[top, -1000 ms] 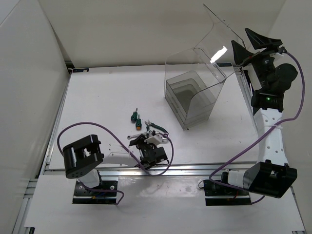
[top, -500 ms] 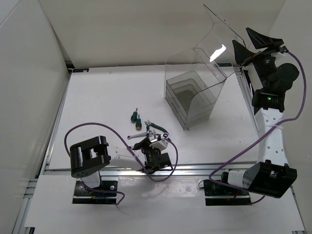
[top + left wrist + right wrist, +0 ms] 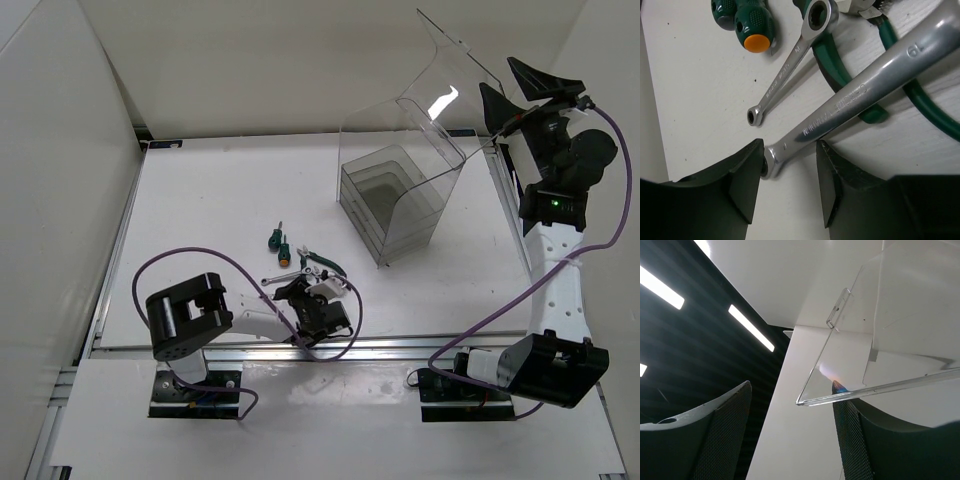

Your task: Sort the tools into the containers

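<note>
Clear bin (image 3: 410, 215) on table (image 3: 220, 190), beside right gripper (image 3: 790, 390), far ahead of left gripper (image 3: 790, 150).

Rounded lid (image 3: 910, 315) tilted up, open. Its free edge lies across right gripper's gap and crosses one fingertip. Fingers wide apart, nothing pinched.

Left gripper low over table, fingers apart, straddling ring end of large wrench (image 3: 860, 90). End touches one finger, gap to other.

Pliers (image 3: 830, 65) ahead of fingers, green handles under large wrench.

Small wrench (image 3: 790, 65) just ahead, beside large wrench.

Two screwdrivers (image 3: 752, 25) farthest ahead, one orange-capped.
</note>
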